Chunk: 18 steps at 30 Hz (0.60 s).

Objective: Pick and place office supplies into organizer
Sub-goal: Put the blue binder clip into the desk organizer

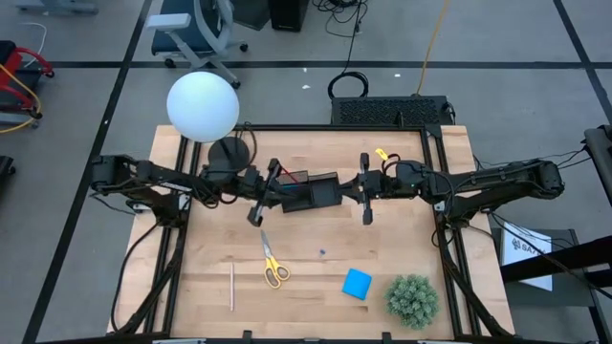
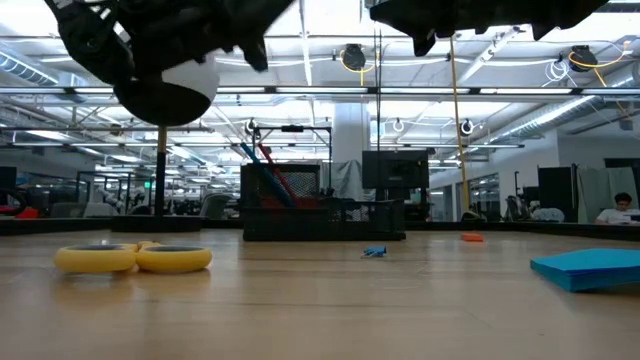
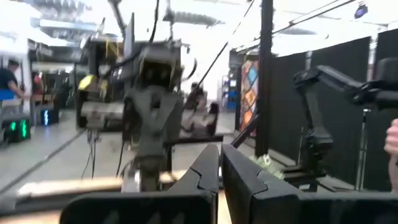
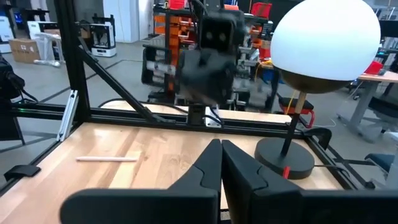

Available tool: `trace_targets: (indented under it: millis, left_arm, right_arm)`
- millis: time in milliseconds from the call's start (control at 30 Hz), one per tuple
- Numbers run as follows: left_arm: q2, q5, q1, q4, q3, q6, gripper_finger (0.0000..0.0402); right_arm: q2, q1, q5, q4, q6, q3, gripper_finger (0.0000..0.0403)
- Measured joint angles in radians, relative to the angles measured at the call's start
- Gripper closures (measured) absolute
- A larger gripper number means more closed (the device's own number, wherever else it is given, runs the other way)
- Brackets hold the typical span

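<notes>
both end effectors, left and right, hang closed and empty at the organizer; scissors at 6 o'clock.

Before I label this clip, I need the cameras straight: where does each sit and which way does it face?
High: overhead, straight down on the table; both arms, organizer between them.
Low: table height, facing the room; scissors, notepad; arms overhead.
Left wrist: past the shut left end effector toward the other arm.
Right wrist: past the shut right end effector toward the lamp and pencil.
Shared: high and low both show scissors and notepad.
</notes>
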Motion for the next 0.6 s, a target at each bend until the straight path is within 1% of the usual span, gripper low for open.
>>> trace_targets:
  millis: [133, 367, 467, 600]
  left_arm:
    - [-0.073, -0.012, -0.028, -0.091, 0.0, 0.047, 0.0396]
    - [-0.163, -0.08, -0.082, -0.3, 0.0, 0.151, 0.0401]
    - [-0.186, -0.082, -0.113, -0.386, 0.0, 0.244, 0.0401]
    - [-0.194, -0.087, -0.157, -0.481, 0.0, 0.398, 0.0401]
  right_arm:
    - [0.0, 0.0, -0.049, 0.002, 0.004, 0.0, 0.0402]
    - [0.0, 0.0, -0.059, 0.008, 0.011, 0.0, 0.0402]
    - [0.0, 0.0, -0.139, 0.007, -0.016, 0.0, 0.0402]
    - [0.0, 0.0, -0.295, 0.007, -0.068, 0.0, 0.0402]
